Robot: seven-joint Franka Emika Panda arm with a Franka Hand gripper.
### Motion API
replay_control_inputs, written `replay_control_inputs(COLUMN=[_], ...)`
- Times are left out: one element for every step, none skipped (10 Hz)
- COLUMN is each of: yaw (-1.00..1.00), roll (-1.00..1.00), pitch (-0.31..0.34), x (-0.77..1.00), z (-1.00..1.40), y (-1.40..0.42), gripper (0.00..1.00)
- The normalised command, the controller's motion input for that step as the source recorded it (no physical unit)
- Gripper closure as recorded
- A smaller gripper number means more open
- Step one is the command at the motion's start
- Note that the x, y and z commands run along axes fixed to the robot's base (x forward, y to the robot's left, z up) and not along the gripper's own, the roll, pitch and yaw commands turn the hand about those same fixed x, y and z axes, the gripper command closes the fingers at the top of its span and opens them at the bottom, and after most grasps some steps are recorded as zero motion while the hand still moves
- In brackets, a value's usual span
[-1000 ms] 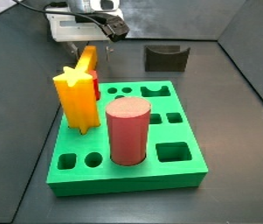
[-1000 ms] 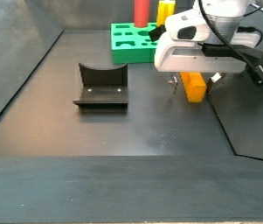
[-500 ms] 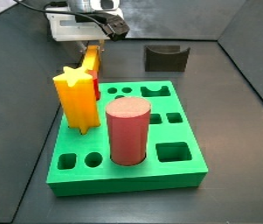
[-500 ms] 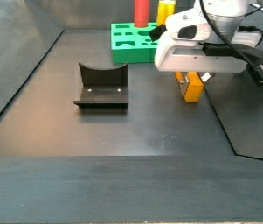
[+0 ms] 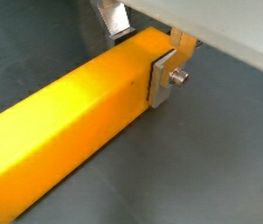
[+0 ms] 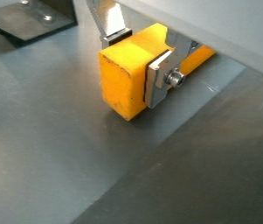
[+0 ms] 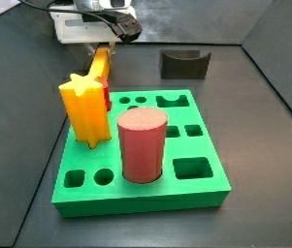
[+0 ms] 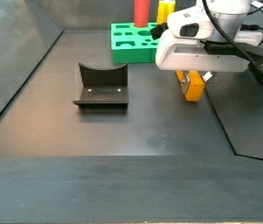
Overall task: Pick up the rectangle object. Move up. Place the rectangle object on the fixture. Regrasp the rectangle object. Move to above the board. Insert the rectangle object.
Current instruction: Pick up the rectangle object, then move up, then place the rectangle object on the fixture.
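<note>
Hand (image 6: 138,59) gripping rectangle object (image 6: 131,70) betw. silver fingers (image 6: 161,80), hanging beside board (image 8: 131,41), fixture (image 8: 100,86) sitting apart.

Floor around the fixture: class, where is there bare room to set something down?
Bare floor lies in front of the fixture, toward the camera, and between it and the gripper holding the rectangle object. It is crowded around the board.

No text, label, brand or number could be read anywhere; the hand (image 8: 193,77) sat upper right in a side view.
</note>
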Motion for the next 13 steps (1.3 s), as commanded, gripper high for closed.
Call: replay_control_inputs(yaw=[0.0,0.0,0.0,0.01,0.01,0.01,0.01,0.02,0.02,0.0,0.0,0.01,0.01], roll=[0.0,0.0,0.0,0.0,-0.01,-0.02,-0.04,-0.05,-0.05,0.0,-0.01,-0.03,-0.03], pitch=[0.0,0.0,0.0,0.006,0.038,0.042,0.047,0.045,0.04,0.0,-0.004,0.005,0.007], x=[0.0,0.0,0.0,-0.05,-0.09,-0.06,-0.04,-0.02,-0.02,0.0,0.0,-0.01,-0.01], z=[0.0,0.0,0.83,0.85,0.76,0.66,0.51,0.39,0.3,1.0,1.0,1.0,1.0], y=[0.0,0.0,0.0,0.02,0.0,0.0,-0.01,-0.01,-0.01,0.0,0.0,-0.01,-0.01], gripper=[1.0,1.0,1.0,1.0,1.0,1.0,1.0,1.0,1.0,1.0,1.0,1.0,1.0])
